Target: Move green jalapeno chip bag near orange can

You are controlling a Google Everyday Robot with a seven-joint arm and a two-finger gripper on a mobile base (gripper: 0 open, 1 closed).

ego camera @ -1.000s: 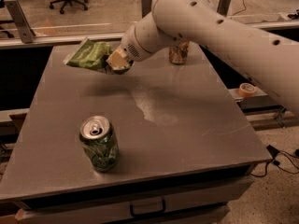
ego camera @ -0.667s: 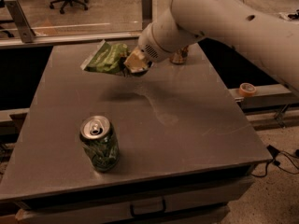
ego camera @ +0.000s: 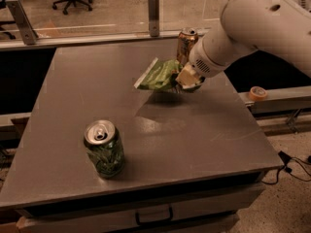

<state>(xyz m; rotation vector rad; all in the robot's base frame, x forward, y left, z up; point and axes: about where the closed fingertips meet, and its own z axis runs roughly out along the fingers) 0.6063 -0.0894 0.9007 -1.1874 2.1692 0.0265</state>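
The green jalapeno chip bag (ego camera: 158, 75) hangs in the air above the grey table (ego camera: 73, 96), held at its right end. My gripper (ego camera: 188, 79) is shut on the bag, just in front of and slightly below the orange can. The orange can (ego camera: 185, 41) stands upright at the table's far edge, partly hidden behind my arm. The bag's right end is a short way from the can. The white arm (ego camera: 257, 23) comes in from the upper right.
A green-patterned can with a silver top (ego camera: 103, 148) stands upright at the front left of the table. A roll of orange tape (ego camera: 257, 92) lies on a ledge to the right. A glass barrier post (ego camera: 153, 13) stands behind the table.
My gripper has carried the chip bag to the right across the back of the table, from the far left to just in front of the orange can.
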